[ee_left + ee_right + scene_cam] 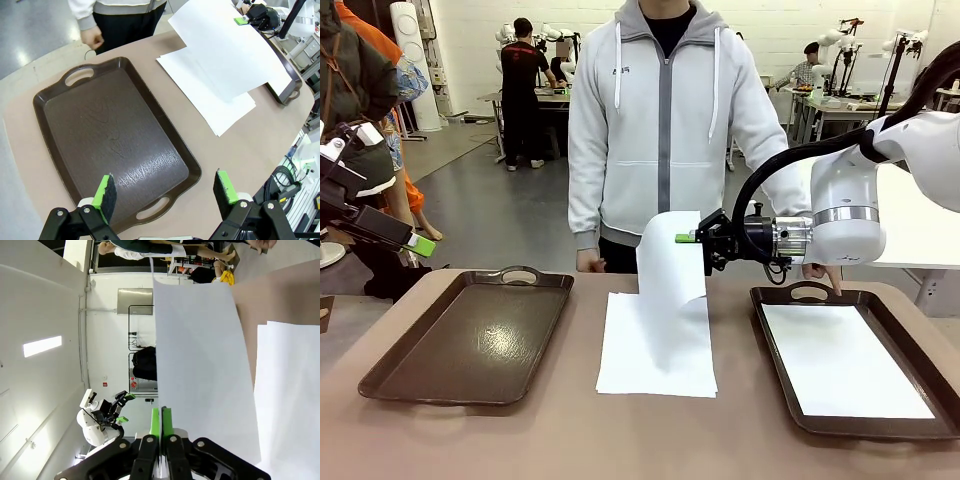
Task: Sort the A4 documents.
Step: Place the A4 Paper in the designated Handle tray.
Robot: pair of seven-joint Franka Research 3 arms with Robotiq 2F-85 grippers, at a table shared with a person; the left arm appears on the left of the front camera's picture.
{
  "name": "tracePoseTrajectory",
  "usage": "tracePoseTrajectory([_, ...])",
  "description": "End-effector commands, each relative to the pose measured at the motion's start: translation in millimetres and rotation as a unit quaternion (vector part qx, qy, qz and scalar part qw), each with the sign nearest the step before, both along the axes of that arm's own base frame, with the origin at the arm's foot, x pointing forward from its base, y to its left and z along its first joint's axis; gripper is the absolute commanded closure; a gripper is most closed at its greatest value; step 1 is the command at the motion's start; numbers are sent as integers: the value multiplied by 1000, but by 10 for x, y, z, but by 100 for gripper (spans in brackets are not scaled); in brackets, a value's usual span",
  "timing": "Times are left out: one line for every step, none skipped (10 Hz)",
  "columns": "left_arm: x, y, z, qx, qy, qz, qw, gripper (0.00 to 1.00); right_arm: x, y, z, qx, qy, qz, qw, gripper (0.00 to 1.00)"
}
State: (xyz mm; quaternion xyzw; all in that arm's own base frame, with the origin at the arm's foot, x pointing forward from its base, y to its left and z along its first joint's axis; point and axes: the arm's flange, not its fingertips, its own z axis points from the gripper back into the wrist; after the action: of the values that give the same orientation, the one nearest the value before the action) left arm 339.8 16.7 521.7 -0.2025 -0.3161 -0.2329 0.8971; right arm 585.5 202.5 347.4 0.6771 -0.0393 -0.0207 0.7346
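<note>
Brown worktop [570, 440]. The left tray [470, 335] is bare, and the right tray [770, 345] holds one white sheet [845, 360]. A pile of sheets [655, 350] lies mid-worktop between the trays. The top sheet [672, 260] is raised off the pile and curling, its lower end on the pile. The right tool [686, 238] is pinched flat on its far edge. The left tool [165, 192] is wide open and holds nothing, above the left tray's near end. Step looks like lift-off. Next is probably to carry the sheet right, clear that tray's rim, lay it flat and let go.

Tan table [560, 440] — left tray [470, 340], A4 documents [655, 370] (flat, centre), right tray [880, 427]
</note>
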Motion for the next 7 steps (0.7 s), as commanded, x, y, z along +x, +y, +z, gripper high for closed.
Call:
tracePoseTrajectory([5,2,-8,-6,1,-3,1000,0,6,6,-5,-2,0,-6,1000,100])
tracePoseTrajectory([5,2,-8,-6,1,-3,1000,0,6,6,-5,-2,0,-6,1000,100])
tracePoseTrajectory([5,2,-8,-6,1,-3,1000,0,6,6,-5,-2,0,-6,1000,100])
tracePoseTrajectory([5,2,-8,-6,1,-3,1000,0,6,6,-5,-2,0,-6,1000,100])
tracePoseTrajectory([5,2,-8,-6,1,-3,1000,0,6,6,-5,-2,0,-6,1000,100])
tracePoseTrajectory([5,2,-8,-6,1,-3,1000,0,6,6,-5,-2,0,-6,1000,100])
tracePoseTrajectory([5,2,-8,-6,1,-3,1000,0,6,6,-5,-2,0,-6,1000,100])
